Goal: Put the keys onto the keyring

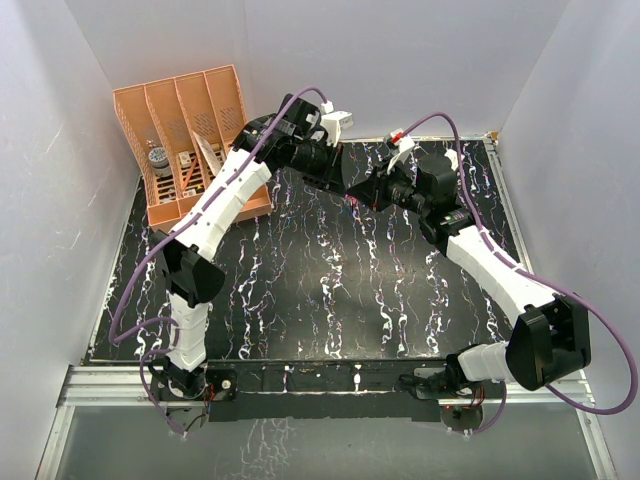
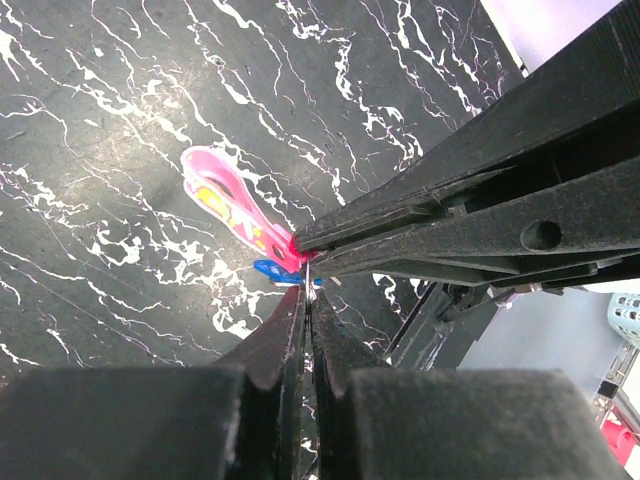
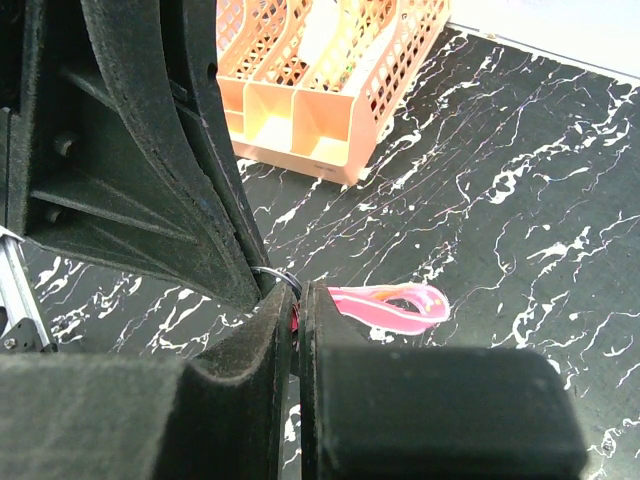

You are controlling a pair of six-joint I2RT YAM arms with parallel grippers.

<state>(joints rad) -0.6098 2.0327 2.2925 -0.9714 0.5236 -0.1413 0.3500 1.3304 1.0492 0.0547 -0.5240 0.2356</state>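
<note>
While the right pincer [image 3: 297, 292] clamps the keyring [image 3: 395, 305] steady, the closed left pincer [image 2: 306, 292] meets it, blue key [image 2: 272, 270] at its tip.

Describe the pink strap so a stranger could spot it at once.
High above the black, white-veined table, near the orange slotted plastic rack, the left gripper and right gripper meet tip to tip. Sticking out from their tips is the pink keyring strap: a flat, glossy loop with yellow print, the only bright pink thing there, beside a tiny blue key.
</note>
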